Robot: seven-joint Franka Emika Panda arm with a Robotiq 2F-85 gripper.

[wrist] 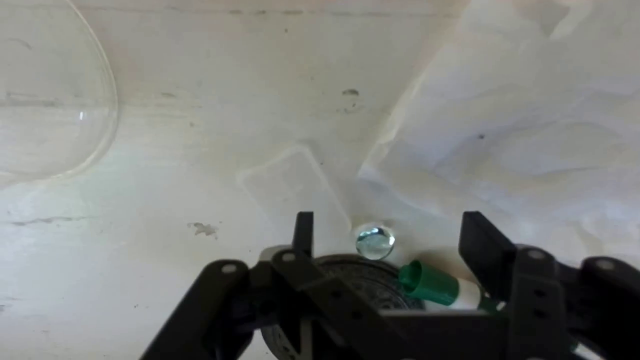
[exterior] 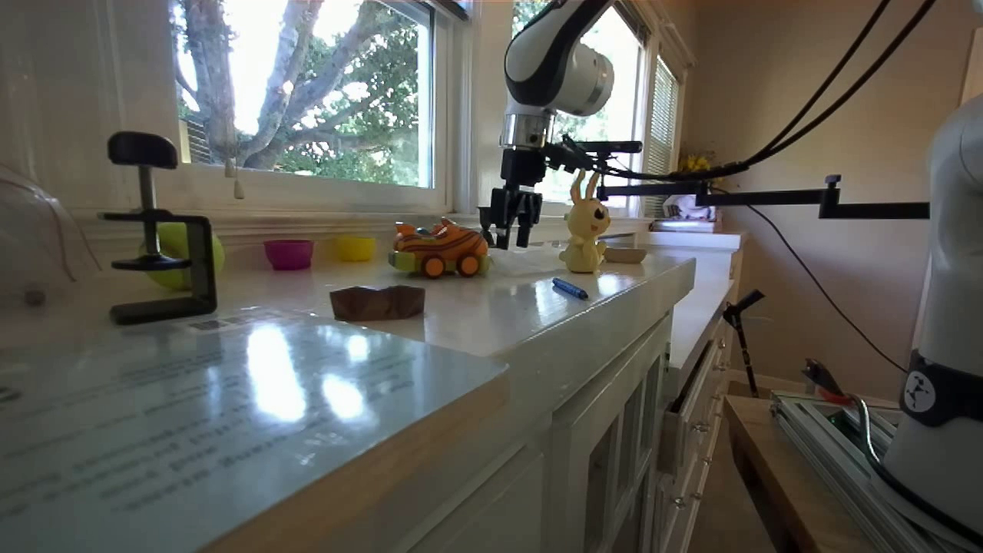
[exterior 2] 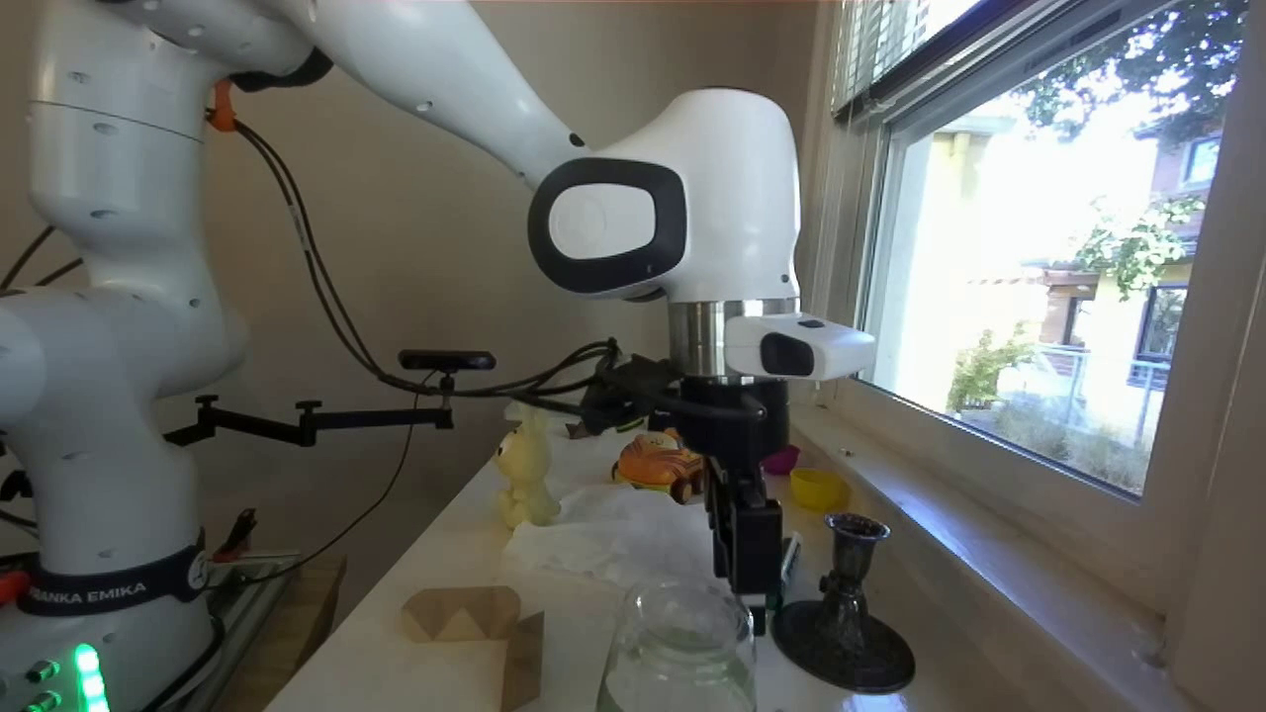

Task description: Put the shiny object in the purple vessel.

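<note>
Small clear round glass bead point(wrist: 375, 244): in my judgement the "shiny object". It lies on the white painted counter point(wrist: 125, 280) and, in the wrist view, shows between the fingertips of the black two-fingered gripper point(wrist: 388, 231), slightly off centre. I cannot make it out in either exterior view.
Fingers: spread wide, leaving room on both sides of the bead, and holding nothing. The tips are low, close to the counter.
Grip on glass: smooth and round, the bead will probably roll if nudged. Best to centre it, go down low, then close slowly so both pads meet at its widest part.
Dark metal candlestick with broad round base point(exterior 2: 844, 611): its rim is just beside the bead, perhaps touching. One finger overlaps the base in the wrist view, so make sure that tip will not land on the metal.
Green-capped marker with white band point(wrist: 434, 286): the cap lies between bead and opposite finger; closing here could catch it too. Edging away from the cap first would help.
Small magenta-purple bowl point(exterior: 289, 255): well apart, near the small yellow bowl point(exterior: 355, 248), past the orange striped toy car point(exterior: 441, 250). Carry above the toy; release low to avoid a bounce.
</note>
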